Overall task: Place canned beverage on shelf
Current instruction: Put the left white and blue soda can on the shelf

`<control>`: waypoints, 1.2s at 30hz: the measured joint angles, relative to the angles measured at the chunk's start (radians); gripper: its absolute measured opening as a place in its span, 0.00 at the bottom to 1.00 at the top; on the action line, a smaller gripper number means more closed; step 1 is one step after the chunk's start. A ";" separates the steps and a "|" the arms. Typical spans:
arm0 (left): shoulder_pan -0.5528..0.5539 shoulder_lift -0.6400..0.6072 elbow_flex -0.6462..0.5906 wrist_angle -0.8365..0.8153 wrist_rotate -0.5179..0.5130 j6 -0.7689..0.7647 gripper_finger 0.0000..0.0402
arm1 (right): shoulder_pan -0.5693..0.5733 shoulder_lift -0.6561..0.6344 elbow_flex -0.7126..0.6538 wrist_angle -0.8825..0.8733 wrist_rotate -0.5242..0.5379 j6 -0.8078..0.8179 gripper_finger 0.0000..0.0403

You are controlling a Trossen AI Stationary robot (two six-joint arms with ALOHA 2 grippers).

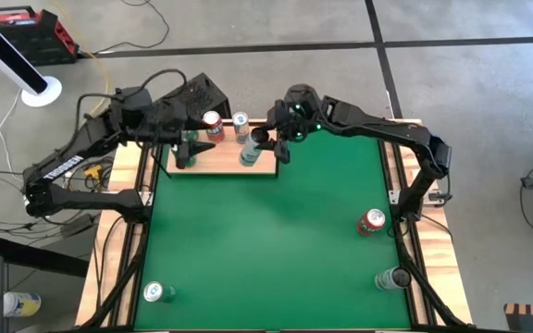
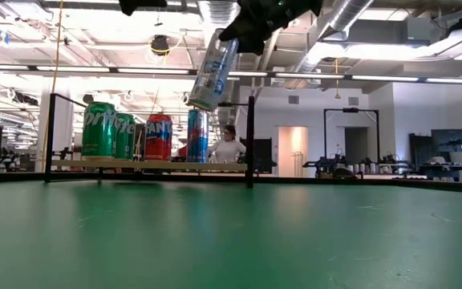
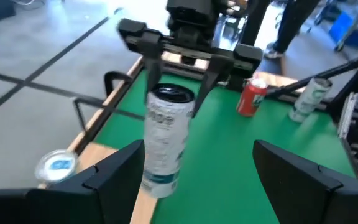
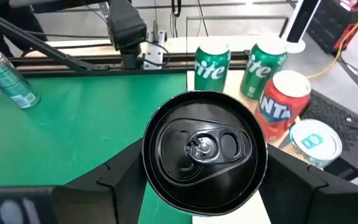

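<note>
**Can held above the shelf edge**

While my right tool [image 1: 278,139] grips the tall slim can [image 2: 213,71] by its top, tilted and clear of the boards, it hangs over the shelf [image 1: 220,163] at eleven o'clock on the green surface [image 1: 276,240]. Two green cans [image 2: 107,129], a red can [image 2: 158,136] and a blue can [image 2: 197,136] stand there. My left tool [image 1: 192,148] hovers beside them, fingers wide.

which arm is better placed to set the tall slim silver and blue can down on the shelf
Right. The right gripper already grips the tall slim silver and blue can, tilted, above the pale wooden shelf. The left gripper hangs open nearby, holding nothing.
</note>
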 joint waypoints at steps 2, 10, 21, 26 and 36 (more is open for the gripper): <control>-0.008 -0.016 -0.057 0.071 0.001 -0.026 0.71 | -0.006 -0.001 0.000 -0.015 0.000 0.000 0.68; -0.011 -0.090 -0.224 0.232 -0.040 -0.105 0.71 | -0.056 -0.001 0.000 -0.069 0.043 0.013 0.68; -0.011 -0.105 -0.323 0.397 -0.063 -0.153 0.71 | -0.133 0.145 0.085 -0.072 0.112 -0.023 0.68; -0.011 -0.105 -0.324 0.389 -0.063 -0.157 0.71 | -0.162 0.256 0.277 -0.228 0.133 -0.045 0.68; -0.011 -0.106 -0.324 0.386 -0.054 -0.163 0.71 | -0.215 0.370 0.436 -0.351 0.127 -0.086 0.68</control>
